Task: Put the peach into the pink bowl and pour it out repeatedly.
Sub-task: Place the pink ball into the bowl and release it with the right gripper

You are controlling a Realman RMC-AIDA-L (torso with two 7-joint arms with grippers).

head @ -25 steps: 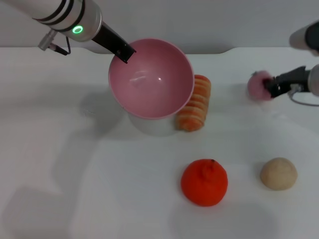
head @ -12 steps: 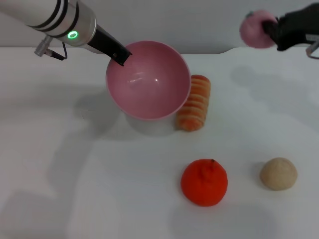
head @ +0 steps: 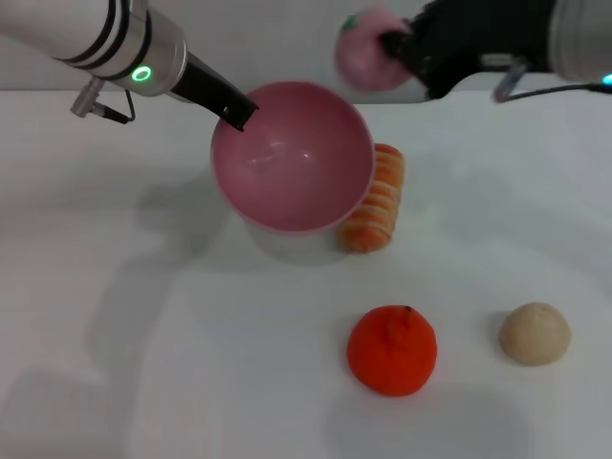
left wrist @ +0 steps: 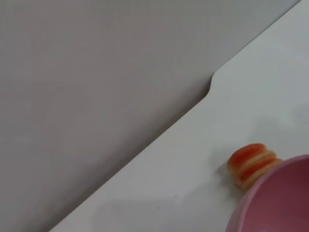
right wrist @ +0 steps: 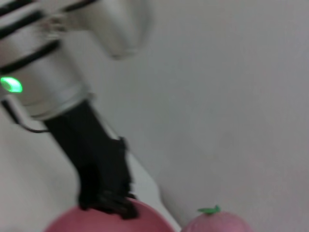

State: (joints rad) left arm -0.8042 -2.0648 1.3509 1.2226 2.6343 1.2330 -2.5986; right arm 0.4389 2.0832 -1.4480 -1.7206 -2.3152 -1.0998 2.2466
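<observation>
My left gripper (head: 237, 110) is shut on the far left rim of the pink bowl (head: 292, 157) and holds it up off the table, tilted toward me. The bowl is empty; it also shows in the left wrist view (left wrist: 277, 198) and the right wrist view (right wrist: 106, 220). My right gripper (head: 394, 53) is shut on the peach (head: 368, 57) and holds it in the air just above the bowl's far right rim. The peach's top with its green stem shows in the right wrist view (right wrist: 215, 222).
A striped orange-and-cream roll (head: 375, 198) lies right of the bowl, partly under it. A bright orange tangerine (head: 391, 350) sits at the front centre, a beige bun (head: 534, 333) at the front right. The table's far edge has a notch (left wrist: 212, 84).
My right gripper has carried the peach up from the right side of the table and leftward, to above the bowl's rim. The bowl has barely shifted.
</observation>
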